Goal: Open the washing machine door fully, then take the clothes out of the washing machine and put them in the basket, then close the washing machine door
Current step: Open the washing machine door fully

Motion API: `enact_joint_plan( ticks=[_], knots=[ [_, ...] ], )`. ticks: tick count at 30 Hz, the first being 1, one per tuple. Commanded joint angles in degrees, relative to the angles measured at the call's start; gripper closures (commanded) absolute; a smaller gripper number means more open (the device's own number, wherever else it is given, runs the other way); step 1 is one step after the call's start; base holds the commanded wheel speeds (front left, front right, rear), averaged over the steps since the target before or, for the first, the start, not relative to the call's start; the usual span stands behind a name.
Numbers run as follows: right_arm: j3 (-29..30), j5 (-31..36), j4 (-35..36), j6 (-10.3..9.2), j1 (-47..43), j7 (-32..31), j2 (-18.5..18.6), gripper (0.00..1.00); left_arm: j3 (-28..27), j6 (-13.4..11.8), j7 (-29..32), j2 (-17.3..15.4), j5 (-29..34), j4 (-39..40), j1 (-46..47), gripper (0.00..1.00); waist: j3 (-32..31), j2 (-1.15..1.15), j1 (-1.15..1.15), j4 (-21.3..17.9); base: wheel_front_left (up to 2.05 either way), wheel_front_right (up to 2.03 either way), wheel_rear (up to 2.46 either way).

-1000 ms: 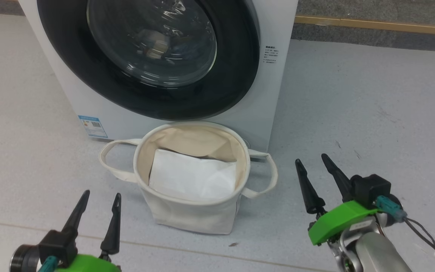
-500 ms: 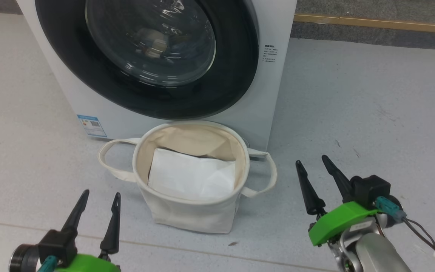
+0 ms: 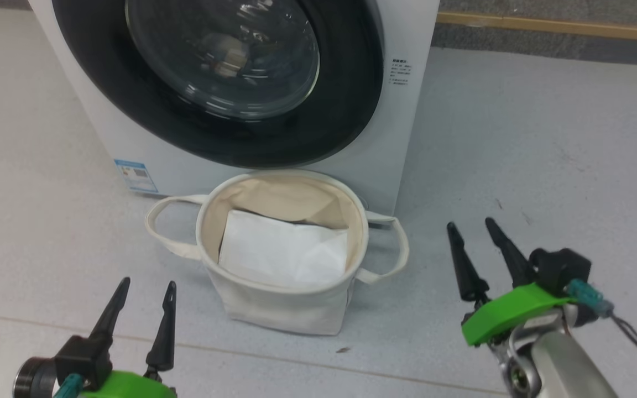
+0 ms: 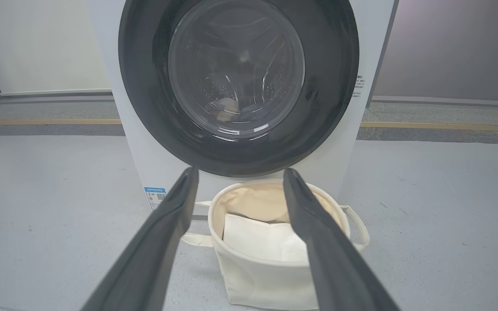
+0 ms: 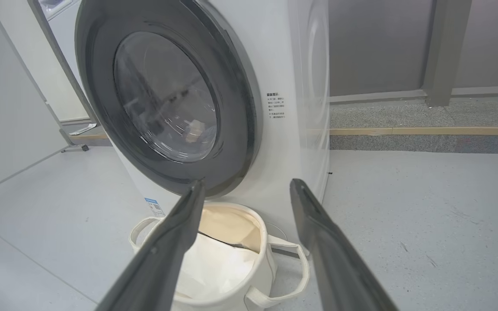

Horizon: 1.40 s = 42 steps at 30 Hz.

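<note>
- Registered a slight shift of the whole head view since a second earlier; attributed to camera motion, not to the objects.
- Logged the right gripper (image 3: pixel 469 222) a little farther and more to the right than before, and the left gripper (image 3: pixel 149 282) unmoved. Judged as the start of an approach, with no task step done yet.
- Noted a grey wall (image 5: pixel 378 43) and a wooden strip (image 3: pixel 551 25) along the far edge.
- Noted a flat, pale grey floor (image 3: pixel 545 138), lightly scuffed.
- Found the washing machine (image 3: pixel 407 138) at far centre, with the washing machine door (image 3: pixel 346 99) shut flush.
- Found the basket (image 3: pixel 285 309) just in front, containing a white sheet (image 3: pixel 282 254).
- Saw the clothes (image 4: pixel 231 110) through the glass, low in the drum.
- Found both sets of jaws spread wide, gripping nothing.
</note>
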<state>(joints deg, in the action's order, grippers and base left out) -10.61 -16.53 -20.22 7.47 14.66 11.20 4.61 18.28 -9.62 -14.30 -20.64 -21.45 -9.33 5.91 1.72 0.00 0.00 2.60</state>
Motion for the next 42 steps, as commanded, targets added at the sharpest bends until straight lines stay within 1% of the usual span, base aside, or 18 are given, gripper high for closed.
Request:
enact_joint_plan(
  ticks=[1,5,7,8,9,10,11,12,15,17,21,24,31,33,39,42],
  knots=[
    [-0.8,-0.7,1.6,0.02,3.5,0.6,0.3,0.00,-2.6,-0.2,-0.7,-1.3,-0.3,1.8,3.2,0.00,0.5,0.00,0.00,0.3,0.00,0.00,0.00],
    [-0.6,-4.0,0.5,0.02,6.2,1.1,1.0,0.00,-2.7,-0.1,-0.7,-0.7,-0.4,2.1,3.6,0.00,2.3,0.00,0.00,0.9,0.00,0.00,0.00],
    [-0.5,-7.5,0.2,0.02,7.7,1.3,0.8,0.00,-2.8,-0.1,-0.7,-0.4,-0.4,2.5,3.9,0.00,3.2,0.00,0.00,1.2,0.00,0.00,0.00],
    [-0.4,-9.5,0.1,0.02,8.4,1.5,0.8,0.12,-2.8,0.0,-0.7,-0.3,-0.3,2.6,4.0,0.00,3.6,0.00,0.00,1.3,0.00,0.00,0.00],
    [-0.3,-11.6,-0.1,0.02,9.2,1.5,0.9,0.81,-2.9,0.1,-0.7,-0.1,-0.3,2.8,4.1,0.00,4.1,0.00,0.00,1.5,0.00,0.00,0.00],
    [-0.2,-13.9,-0.4,0.02,10.0,1.6,1.0,0.91,-2.9,0.1,-0.7,0.0,-0.2,2.9,4.3,0.00,4.5,0.00,0.00,1.7,0.00,0.00,0.00],
    [0.1,-16.1,-0.8,0.02,10.7,1.5,1.2,0.98,-2.9,0.2,-0.7,0.2,-0.1,3.1,4.5,0.00,5.0,0.00,0.00,1.9,0.00,0.00,0.00],
    [0.3,-18.2,-1.2,0.02,11.5,1.5,1.5,1.00,-2.9,0.3,-0.7,0.3,0.0,3.3,4.8,0.00,5.3,0.00,0.00,2.2,0.00,0.00,0.00],
    [0.9,-22.7,-3.1,0.02,13.6,1.6,2.9,1.00,-3.2,0.5,-0.7,0.9,0.2,3.6,5.2,0.00,5.9,0.00,0.00,3.3,0.00,0.00,0.00],
    [2.8,-28.7,-4.1,0.02,15.2,1.2,2.6,1.00,-3.3,0.7,-0.7,1.3,0.4,3.8,5.4,0.00,6.6,0.00,0.00,4.0,0.00,0.00,0.00],
    [4.3,-37.6,-6.1,0.02,19.3,-1.5,3.5,1.00,-3.1,1.4,-0.7,2.0,0.7,3.7,6.0,0.00,8.1,0.00,0.00,5.5,0.00,0.00,0.00],
    [4.3,-42.3,-7.7,0.02,22.5,-3.6,4.7,1.00,-3.0,1.8,-0.7,2.1,1.2,3.5,6.2,0.00,9.2,0.00,0.00,6.5,0.00,0.00,0.00],
    [4.2,-49.7,-11.4,0.02,29.5,-6.0,7.9,1.00,-3.1,2.6,-0.7,2.7,2.0,3.8,7.2,0.00,11.2,0.00,0.00,9.1,0.00,0.00,0.00],
    [3.9,-51.8,-12.4,0.02,31.6,-7.5,8.5,1.00,-2.8,3.0,-0.7,2.7,2.3,3.9,7.4,0.00,12.0,0.00,0.00,9.7,0.00,0.00,0.00],
    [3.5,-55.8,-14.9,0.02,36.6,-10.3,10.7,1.00,-2.8,3.5,-0.7,2.3,3.3,5.2,8.0,0.00,14.8,0.00,0.00,11.0,0.00,0.00,0.00],
    [4.3,-58.5,-16.6,0.02,39.4,-11.2,11.6,1.00,-3.1,3.5,-0.7,2.4,3.7,6.4,8.3,0.00,16.4,0.00,0.00,11.8,0.00,0.00,0.00]
  ],
)
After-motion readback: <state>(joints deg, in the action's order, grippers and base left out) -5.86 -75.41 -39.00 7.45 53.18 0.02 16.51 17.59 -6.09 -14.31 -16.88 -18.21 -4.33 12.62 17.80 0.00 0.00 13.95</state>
